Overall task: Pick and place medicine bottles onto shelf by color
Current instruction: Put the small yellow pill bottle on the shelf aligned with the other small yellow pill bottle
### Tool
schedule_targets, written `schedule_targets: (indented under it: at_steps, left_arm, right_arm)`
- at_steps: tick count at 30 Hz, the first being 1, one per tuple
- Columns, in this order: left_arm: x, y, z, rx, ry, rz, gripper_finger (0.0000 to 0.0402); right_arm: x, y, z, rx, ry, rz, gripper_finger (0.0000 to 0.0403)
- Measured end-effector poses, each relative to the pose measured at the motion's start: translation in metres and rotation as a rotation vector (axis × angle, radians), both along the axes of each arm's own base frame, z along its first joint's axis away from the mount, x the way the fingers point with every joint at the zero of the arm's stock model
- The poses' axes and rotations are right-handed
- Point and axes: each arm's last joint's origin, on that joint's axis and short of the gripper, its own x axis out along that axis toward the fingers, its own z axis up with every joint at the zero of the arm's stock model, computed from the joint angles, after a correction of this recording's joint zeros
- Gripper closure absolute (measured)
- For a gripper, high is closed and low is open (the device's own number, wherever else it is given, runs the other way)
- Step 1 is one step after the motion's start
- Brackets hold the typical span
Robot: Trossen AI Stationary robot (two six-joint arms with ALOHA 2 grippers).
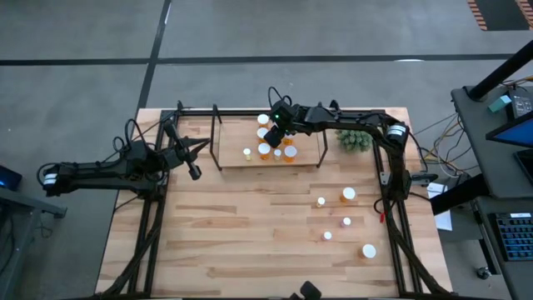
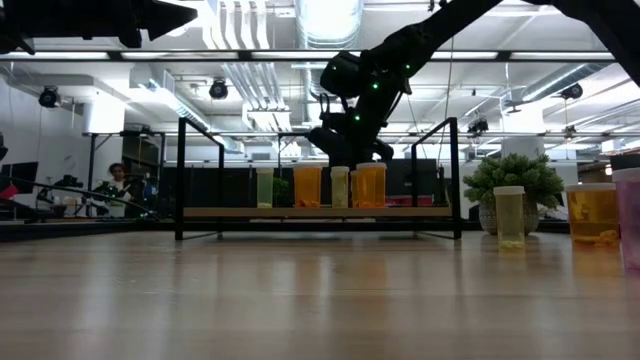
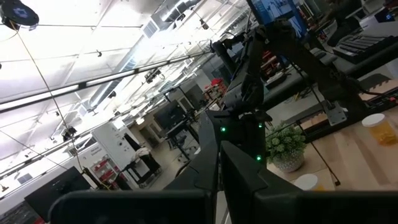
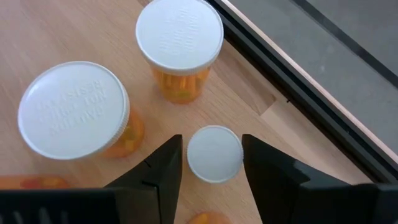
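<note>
My right gripper (image 4: pixel 212 163) hangs over the shelf (image 4: pixel 74 37), fingers spread a little. A small bottle (image 4: pixel 214 154) with a round white cap stands between them, a thin gap on each side. Two bigger orange bottles (image 4: pixel 179 43) with embossed, wide white caps stand close ahead. The shelf's black rail (image 4: pixel 298 81) runs just beside me, so room is tight. More bottles (image 1: pixel 348 194) stand well apart on the wood table (image 1: pixel 250 242). My left gripper (image 1: pixel 194 172) waits beside the shelf, pressed together.

White-capped orange medicine bottles (image 4: pixel 180 46) on the light-wood shelf (image 4: pixel 74 31).
</note>
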Motion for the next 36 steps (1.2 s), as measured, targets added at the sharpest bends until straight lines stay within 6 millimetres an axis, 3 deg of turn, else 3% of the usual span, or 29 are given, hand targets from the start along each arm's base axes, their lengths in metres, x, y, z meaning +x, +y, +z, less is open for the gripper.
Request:
schedule_targets:
  at_steps: [8, 15, 19, 22, 30, 36]
  left_arm:
    - [0.0, 0.0, 0.0, 0.0, 0.001, 0.0, 0.04]
    - [0.001, 0.0, 0.002, 0.008, -0.003, 0.002, 0.04]
    - [0.001, 0.0, 0.008, 0.011, -0.072, 0.0, 0.04]
    - [0.001, 0.0, 0.011, 0.014, -0.113, -0.002, 0.04]
    - [0.004, 0.0, 0.014, -0.024, -0.175, -0.028, 0.04]
    - [0.006, 0.0, 0.013, -0.025, -0.163, -0.029, 0.04]
  right_arm:
    - [-0.004, 0.002, 0.017, -0.022, -0.032, 0.008, 0.0246]
    - [-0.013, 0.019, 0.058, -0.101, -0.097, 0.078, 0.0248]
    - [-0.012, 0.055, 0.084, -0.159, -0.138, 0.202, 0.0257]
    - [-0.014, 0.093, 0.088, -0.188, -0.125, 0.338, 0.0265]
    - [-0.04, 0.181, 0.072, -0.127, -0.138, 0.529, 0.028]
    - [-0.061, 0.218, 0.054, -0.095, -0.151, 0.622, 0.0278]
